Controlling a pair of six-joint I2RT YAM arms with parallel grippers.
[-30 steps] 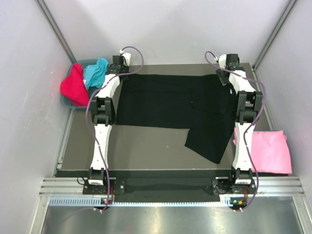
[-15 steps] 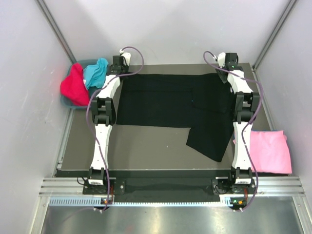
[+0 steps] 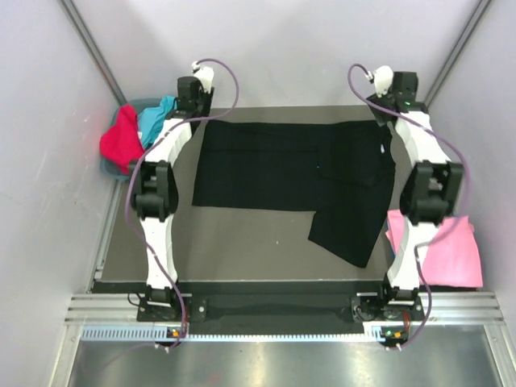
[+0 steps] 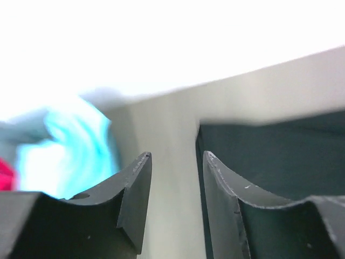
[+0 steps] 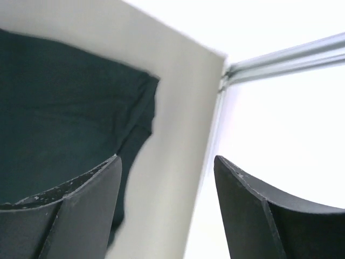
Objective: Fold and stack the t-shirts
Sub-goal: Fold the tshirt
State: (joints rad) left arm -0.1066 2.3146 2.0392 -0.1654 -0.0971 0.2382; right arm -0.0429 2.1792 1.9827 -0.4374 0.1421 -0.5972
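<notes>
Since the black t-shirt [image 3: 282, 165] spread across the table [image 3: 234, 242] is limp, light cloth, I'd pinch its far corners, near which the left gripper [image 4: 175, 156] and right gripper [image 5: 167, 159] hover with jaws parted, empty.

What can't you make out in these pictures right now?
Turquoise t-shirt, left wrist view: blurred and overexposed.
Red t-shirt, same view: cut off by the left edge.
Pink t-shirt, top view: inner edge hidden by the right arm.
Black t-shirt, right wrist view: cut off by the left edge.
</notes>
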